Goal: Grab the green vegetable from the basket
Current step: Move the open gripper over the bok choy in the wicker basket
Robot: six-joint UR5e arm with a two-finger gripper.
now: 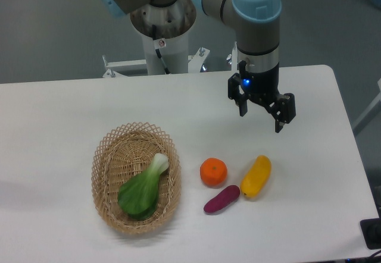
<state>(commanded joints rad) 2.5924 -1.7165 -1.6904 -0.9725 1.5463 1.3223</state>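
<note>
Here the white table (71,114) fills most of the view, with the arm's base standing at its far edge, toward 12 o'clock. The gripper (261,116) hangs over the tabletop at about 2 o'clock from the table's centre, its jaws spread wide with nothing between them, well apart from all the produce.

The basket (105,163), an oval of tan wicker with a looped openwork rim, sits at about 7 o'clock from the centre. The green vegetable (143,188) lies inside it, slanted: its pale stalk points toward 1 o'clock near the basket's right rim, and its broad dark leaf spreads toward 7 o'clock over the basket floor.

Outside the basket, at its 3 o'clock, three smaller pieces cluster on the bare table. A yellow oblong piece (256,176) lies farthest right, tilted. A purple piece (221,199) lies at 7 o'clock from it, its upper end just beside the yellow one. An orange (213,172) sits just above the purple piece, at 11 o'clock.
</note>
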